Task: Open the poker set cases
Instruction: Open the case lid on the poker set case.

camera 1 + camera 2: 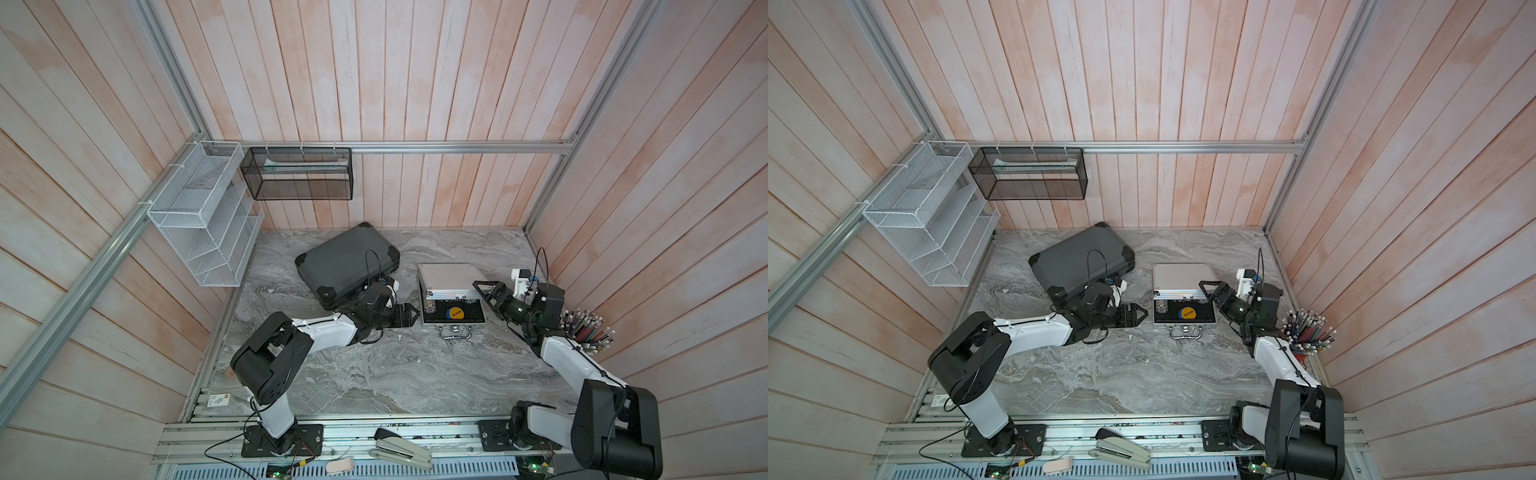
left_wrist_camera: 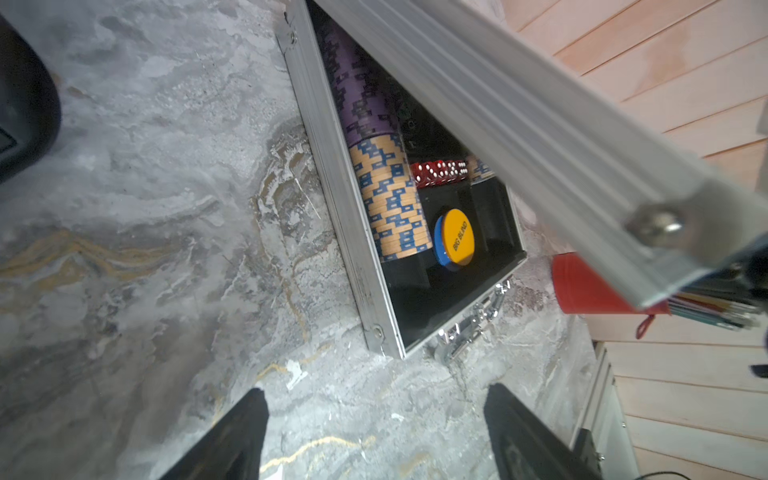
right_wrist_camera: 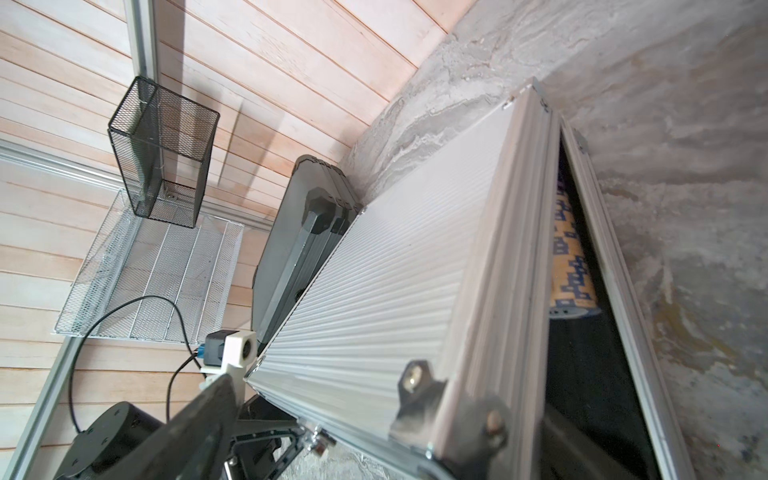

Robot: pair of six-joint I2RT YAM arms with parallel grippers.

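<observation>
The silver poker set case (image 1: pixel 451 276) lies right of centre with its ribbed lid (image 3: pixel 395 291) raised part way. Its black-lined base (image 2: pixel 440 299) holds purple and yellow-blue chips (image 2: pixel 390 199), red dice and a yellow button. My right gripper (image 1: pixel 484 291) is open at the lid's front right corner, which sits between its fingers (image 3: pixel 208 415). My left gripper (image 1: pixel 409 314) is open and empty just left of the base, low over the table (image 2: pixel 376 390). The dark grey case (image 1: pixel 345 262) lies shut at the back left, behind my left wrist.
A red cup of pencils (image 1: pixel 586 332) stands by the right wall behind my right arm. A stapler (image 1: pixel 401 451) lies on the front rail. A white wire rack (image 1: pixel 199 216) and a black mesh basket (image 1: pixel 297 174) hang on the walls.
</observation>
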